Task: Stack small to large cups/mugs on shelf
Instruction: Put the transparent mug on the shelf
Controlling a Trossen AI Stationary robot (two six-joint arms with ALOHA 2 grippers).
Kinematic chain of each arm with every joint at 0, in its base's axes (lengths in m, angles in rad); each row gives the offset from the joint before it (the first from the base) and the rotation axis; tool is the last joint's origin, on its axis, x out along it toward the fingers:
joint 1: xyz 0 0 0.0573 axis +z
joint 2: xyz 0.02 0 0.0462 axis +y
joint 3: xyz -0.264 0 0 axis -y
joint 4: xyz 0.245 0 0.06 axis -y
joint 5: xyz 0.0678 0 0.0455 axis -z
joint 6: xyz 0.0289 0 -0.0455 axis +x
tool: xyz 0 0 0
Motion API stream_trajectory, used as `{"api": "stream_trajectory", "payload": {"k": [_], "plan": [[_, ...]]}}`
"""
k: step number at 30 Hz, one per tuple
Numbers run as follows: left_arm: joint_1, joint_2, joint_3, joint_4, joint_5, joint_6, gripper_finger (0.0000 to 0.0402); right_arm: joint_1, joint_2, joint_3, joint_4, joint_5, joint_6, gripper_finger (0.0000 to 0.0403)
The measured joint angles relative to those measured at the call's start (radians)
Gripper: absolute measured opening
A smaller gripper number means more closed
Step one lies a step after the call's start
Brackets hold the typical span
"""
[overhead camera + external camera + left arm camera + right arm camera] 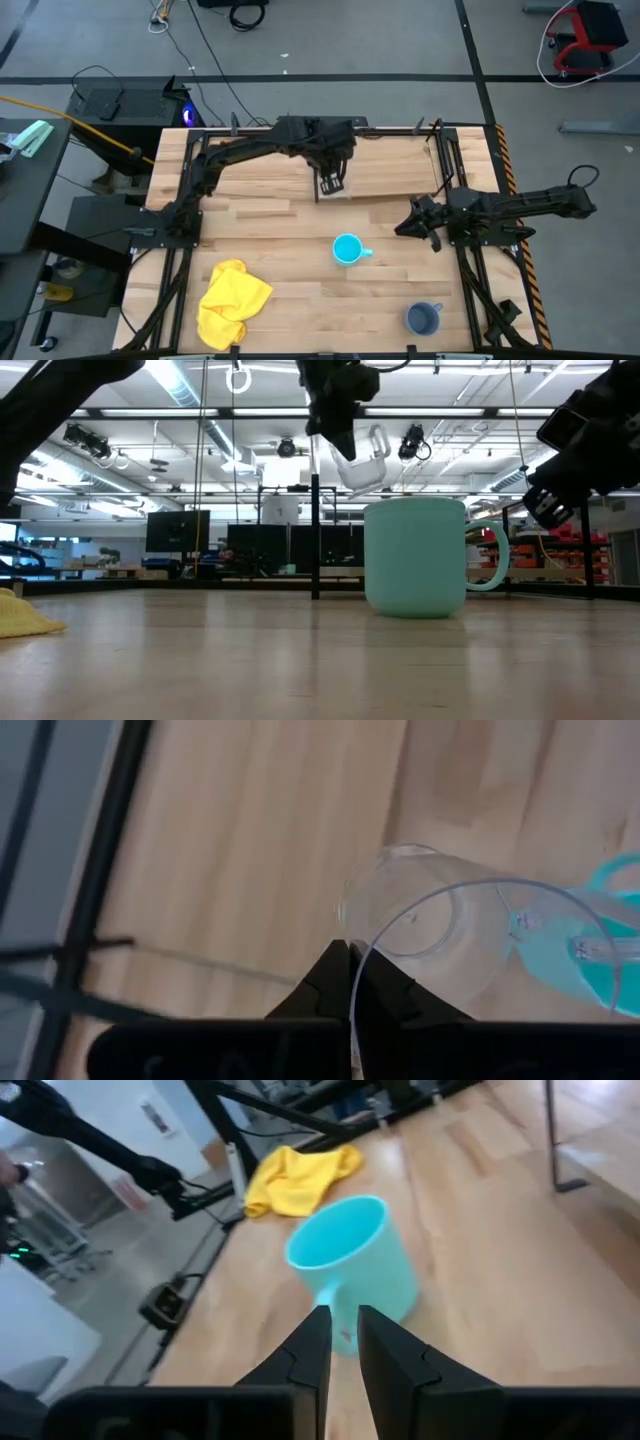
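Clear cup (362, 458) hanging in air, pinched at rim by left gripper (331, 183), tilted, over shelf (390, 165) near its front edge. You are running step one: smallest cup going to shelf. Next move, by my reading: level cup, lower it onto board, let go. Cyan mug (347, 249) sitting mid-table, handle toward right gripper (414, 221); its fingers nearly together, pinching nothing, aiming at mug. Grey-blue mug (423, 319) waiting at near edge, untouched.
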Motion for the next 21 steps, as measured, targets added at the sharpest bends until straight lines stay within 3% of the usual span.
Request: {"api": "stream_trajectory", "payload": {"k": [12,21], "plan": [[0.066,0.030,0.001,0.075,0.000,0.139,0.0005,0.000,0.048,0.000,-0.005,0.141,0.022,0.0062],[0.083,0.072,0.000,0.064,0.001,0.238,0.0005,0.000,0.056,0.001,0.033,0.154,-0.001,0.0062]]}}
